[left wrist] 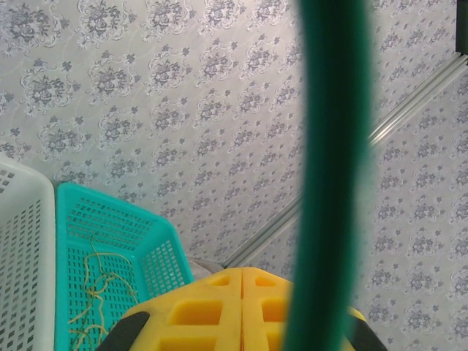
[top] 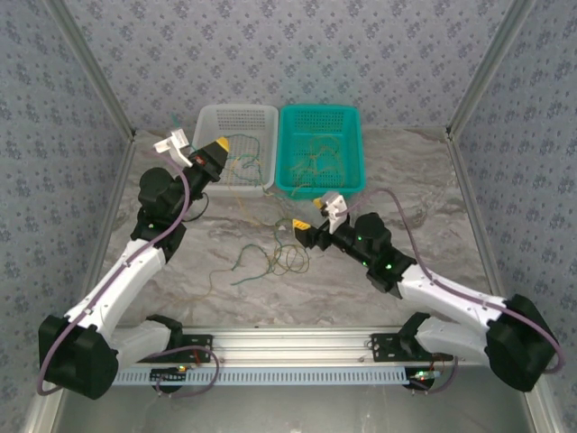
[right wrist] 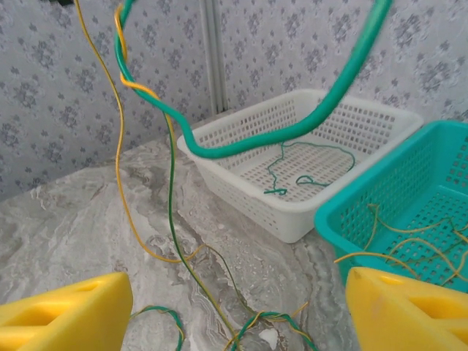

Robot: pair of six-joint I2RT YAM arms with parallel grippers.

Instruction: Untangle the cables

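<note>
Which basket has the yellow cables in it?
The teal basket, right of the white basket: yellow cables lie inside it, while the white one holds green cables.

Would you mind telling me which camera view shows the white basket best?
The right wrist view: the white basket sits close, green cables visible inside. The top external view shows it small, partly behind the left gripper; the left wrist view catches its edge.

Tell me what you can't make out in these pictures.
- Left wrist: blurred green cable crosses the left gripper, hiding any pinch.
- Top external: tangle strands are too thin to trace crossings.
- Right wrist: green loop has both ends leaving the top edge.
</note>
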